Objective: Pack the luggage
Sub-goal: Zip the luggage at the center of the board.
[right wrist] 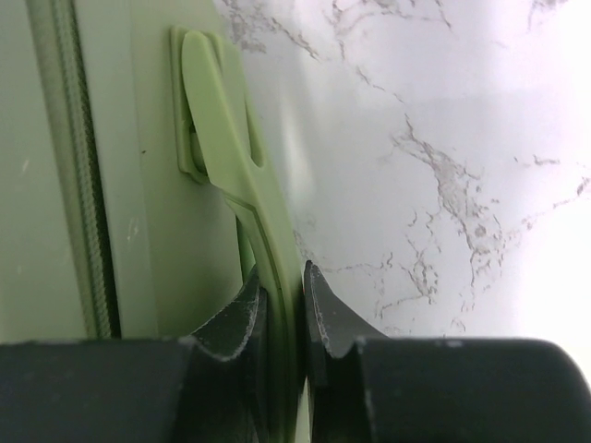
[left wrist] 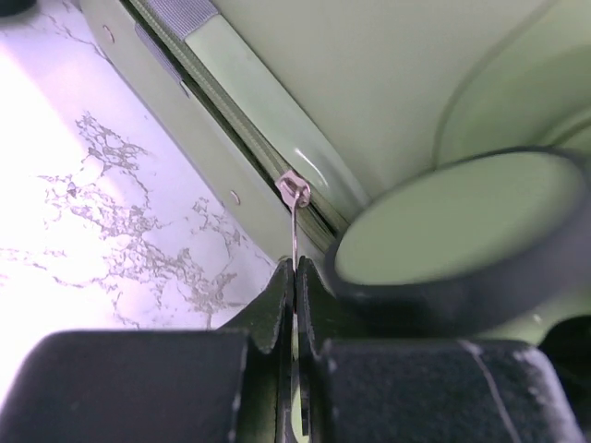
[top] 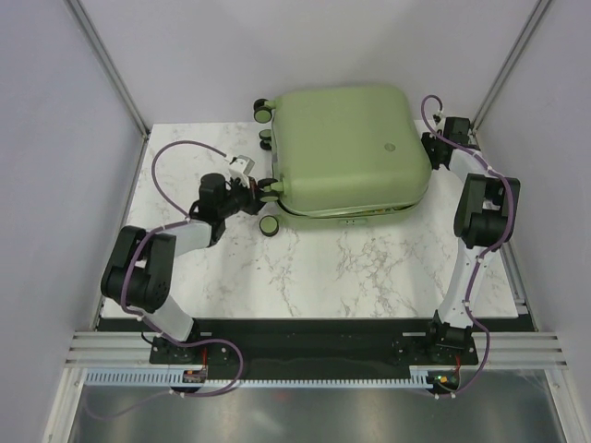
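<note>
While the pale green suitcase (top: pixel 346 152) lies flat at the far middle of the marble surface (top: pixel 351 268), with its wheels toward the left, the left end effector (left wrist: pixel 294 269) is closed on the thin metal zipper pull (left wrist: pixel 295 194) along the shell's seam, just beside a caster wheel (left wrist: pixel 462 231). At the case's right side, the right end effector (right wrist: pixel 283 277) pinches the green carry handle (right wrist: pixel 222 138), its fingers pressed against it on both sides.
</note>
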Robot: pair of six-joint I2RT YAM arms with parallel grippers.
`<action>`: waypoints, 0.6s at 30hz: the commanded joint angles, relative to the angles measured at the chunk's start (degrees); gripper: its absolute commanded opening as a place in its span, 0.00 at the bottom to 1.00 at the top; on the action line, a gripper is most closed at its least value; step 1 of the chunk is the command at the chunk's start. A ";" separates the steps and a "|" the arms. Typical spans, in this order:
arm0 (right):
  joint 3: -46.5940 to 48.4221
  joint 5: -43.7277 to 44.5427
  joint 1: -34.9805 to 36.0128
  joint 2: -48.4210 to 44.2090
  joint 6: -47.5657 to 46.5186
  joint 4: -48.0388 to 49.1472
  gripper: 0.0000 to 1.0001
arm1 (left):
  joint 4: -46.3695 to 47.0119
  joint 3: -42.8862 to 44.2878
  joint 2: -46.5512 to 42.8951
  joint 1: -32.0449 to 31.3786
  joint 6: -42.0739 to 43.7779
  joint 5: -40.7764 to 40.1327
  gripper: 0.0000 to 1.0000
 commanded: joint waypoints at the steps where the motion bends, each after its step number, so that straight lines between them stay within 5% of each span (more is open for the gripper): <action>1: -2.77 11.96 -1.42 -1.05 6.09 -10.93 0.00 | 8.07 -3.16 -4.80 -0.61 2.07 -0.10 0.02; 18: -2.94 17.50 -1.34 -2.19 9.87 -9.61 0.00 | 11.76 -14.94 -15.70 -8.35 1.11 -6.95 0.02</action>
